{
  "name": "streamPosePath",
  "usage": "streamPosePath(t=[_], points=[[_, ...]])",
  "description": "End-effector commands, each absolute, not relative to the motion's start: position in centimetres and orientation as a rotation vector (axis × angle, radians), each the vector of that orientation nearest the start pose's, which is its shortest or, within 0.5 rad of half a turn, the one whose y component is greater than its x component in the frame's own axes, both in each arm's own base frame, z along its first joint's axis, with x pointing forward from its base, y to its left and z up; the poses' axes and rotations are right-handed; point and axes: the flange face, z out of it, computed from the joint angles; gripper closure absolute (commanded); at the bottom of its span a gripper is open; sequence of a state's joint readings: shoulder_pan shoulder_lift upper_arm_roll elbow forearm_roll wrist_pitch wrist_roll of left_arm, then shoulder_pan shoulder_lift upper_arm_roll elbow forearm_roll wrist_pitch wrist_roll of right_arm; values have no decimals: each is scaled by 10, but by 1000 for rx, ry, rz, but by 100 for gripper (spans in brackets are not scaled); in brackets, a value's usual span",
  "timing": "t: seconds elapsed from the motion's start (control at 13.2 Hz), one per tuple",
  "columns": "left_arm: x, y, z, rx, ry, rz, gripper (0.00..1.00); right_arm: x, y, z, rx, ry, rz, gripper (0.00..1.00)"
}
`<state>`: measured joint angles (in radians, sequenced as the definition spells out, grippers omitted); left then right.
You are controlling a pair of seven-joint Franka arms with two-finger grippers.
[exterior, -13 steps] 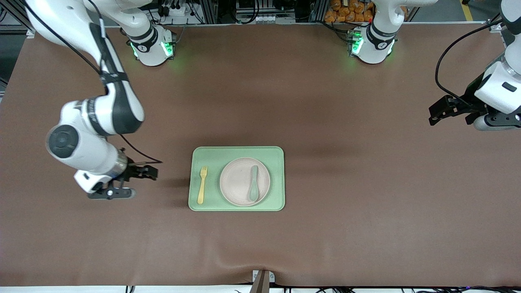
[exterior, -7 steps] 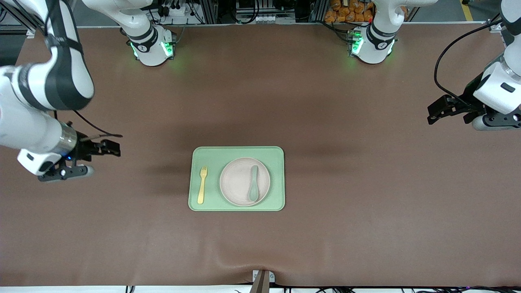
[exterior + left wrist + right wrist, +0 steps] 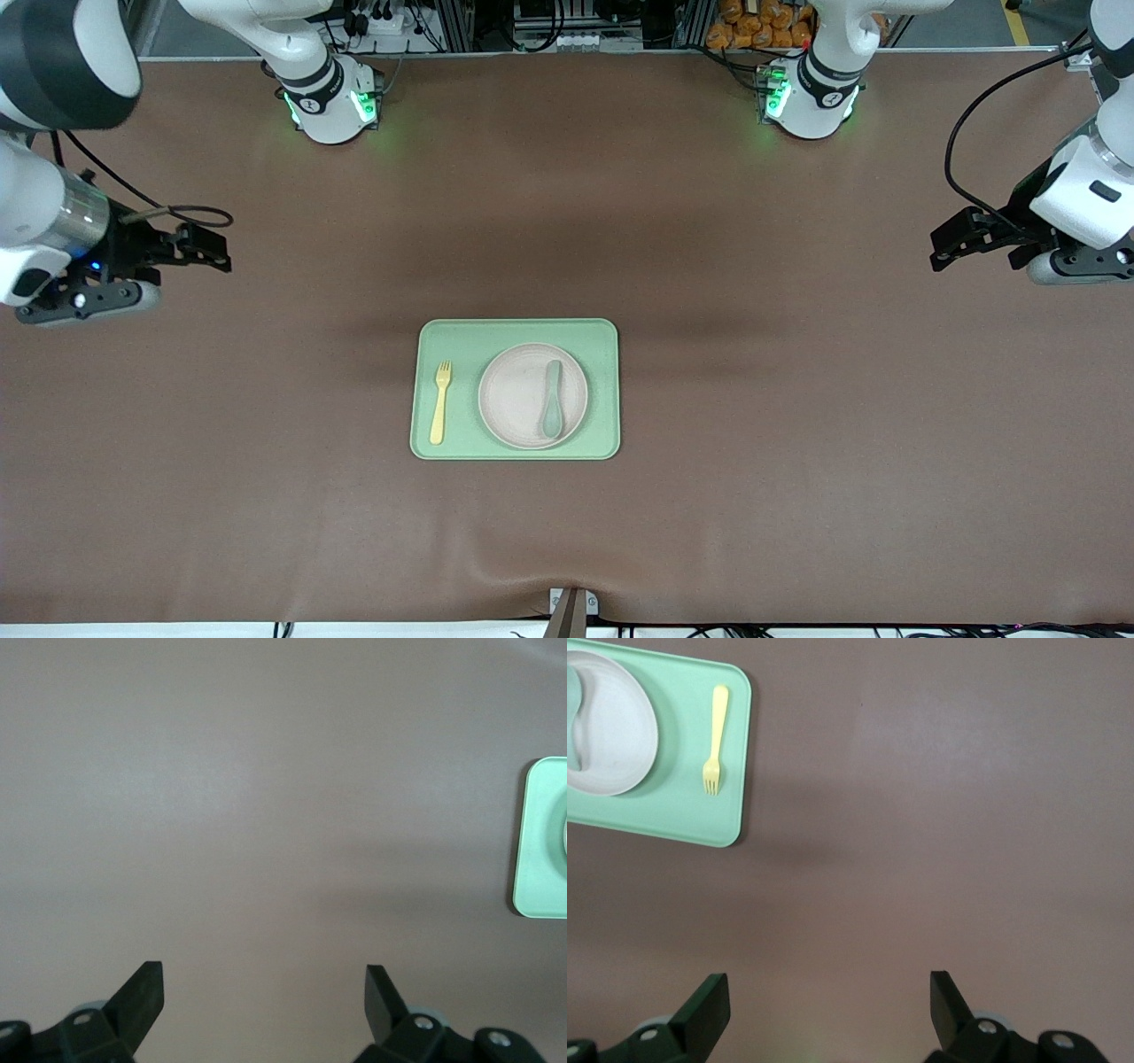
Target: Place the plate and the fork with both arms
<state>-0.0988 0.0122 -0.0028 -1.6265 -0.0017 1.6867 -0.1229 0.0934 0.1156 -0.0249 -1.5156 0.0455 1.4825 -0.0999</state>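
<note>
Front view: plate (image 3: 523,399) and fork (image 3: 439,401) were seen on the tray (image 3: 518,330); left pincer (image 3: 946,245) and right pincer (image 3: 210,249) were held wide open, empty, well apart from it.

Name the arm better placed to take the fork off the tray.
Right, probably. The fork lies on the tray toward the right arm's end. Both open claws, right and left, hang over bare table.

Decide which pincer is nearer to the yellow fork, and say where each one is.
Right. The right pincer is open over bare table toward the right arm's end, on the fork's side of the tray. The left pincer, also open, hangs over the table's left-arm end, past the plate.
</note>
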Motion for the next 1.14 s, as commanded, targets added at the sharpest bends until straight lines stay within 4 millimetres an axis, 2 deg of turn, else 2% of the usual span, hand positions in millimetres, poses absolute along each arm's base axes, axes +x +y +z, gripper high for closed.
streamPosePath(t=[0.0, 0.08, 0.45, 0.68, 0.83, 1.06], points=[[565, -58, 603, -3157, -23, -61, 0, 569, 26, 608, -3078, -193, 223, 0], [565, -58, 603, -3156, -16, -61, 0, 563, 16, 621, -3081, -164, 192, 0], [566, -58, 604, -3156, -13, -66, 0, 550, -12, 649, -3082, -33, 215, 0], [566, -59, 604, -3158, -14, -65, 0, 552, -11, 652, -3091, 56, 182, 0], [565, -59, 603, -3157, -11, -63, 0, 551, -8, 661, -3087, 55, 113, 0], [566, -58, 601, -3159, -14, -58, 0, 550, -5, 651, -3080, 8, 164, 0]])
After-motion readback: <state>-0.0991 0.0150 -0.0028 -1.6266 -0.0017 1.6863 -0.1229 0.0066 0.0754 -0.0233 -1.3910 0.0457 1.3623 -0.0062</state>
